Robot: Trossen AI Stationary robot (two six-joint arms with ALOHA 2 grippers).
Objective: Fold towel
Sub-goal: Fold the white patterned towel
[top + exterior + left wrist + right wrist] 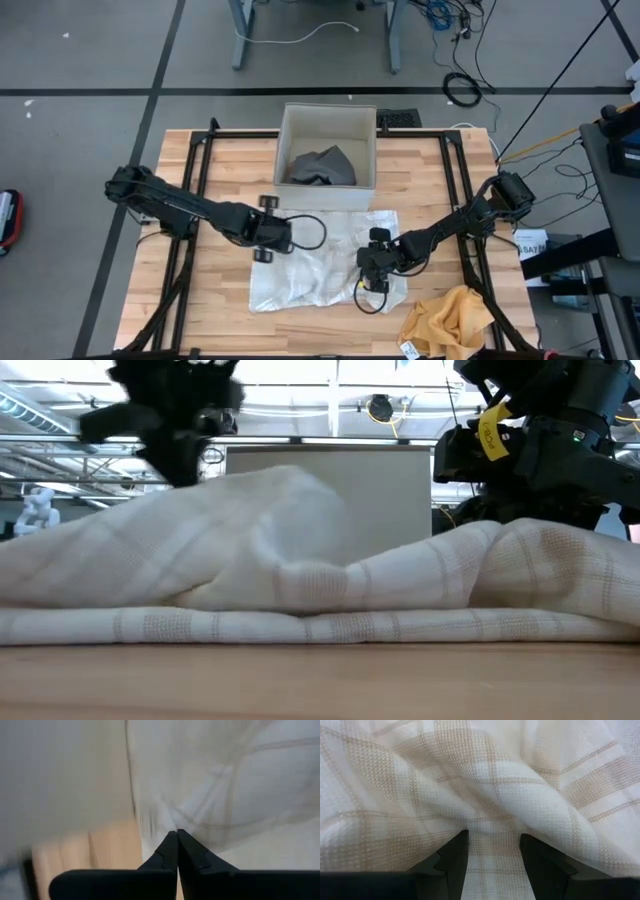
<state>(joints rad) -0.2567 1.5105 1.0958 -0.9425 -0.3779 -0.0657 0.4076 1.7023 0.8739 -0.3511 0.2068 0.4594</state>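
Wooden table (200, 300): towel (310, 275) edge pinched by left gripper (268, 238)

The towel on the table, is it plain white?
No: the towel is white with a beige check, clearest in the right wrist view.

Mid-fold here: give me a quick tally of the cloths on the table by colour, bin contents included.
White plaid towel, spread on the table: 1
Yellow cloth, crumpled at the near right corner: 1
Grey cloth, inside the bin: 1
Total: 3
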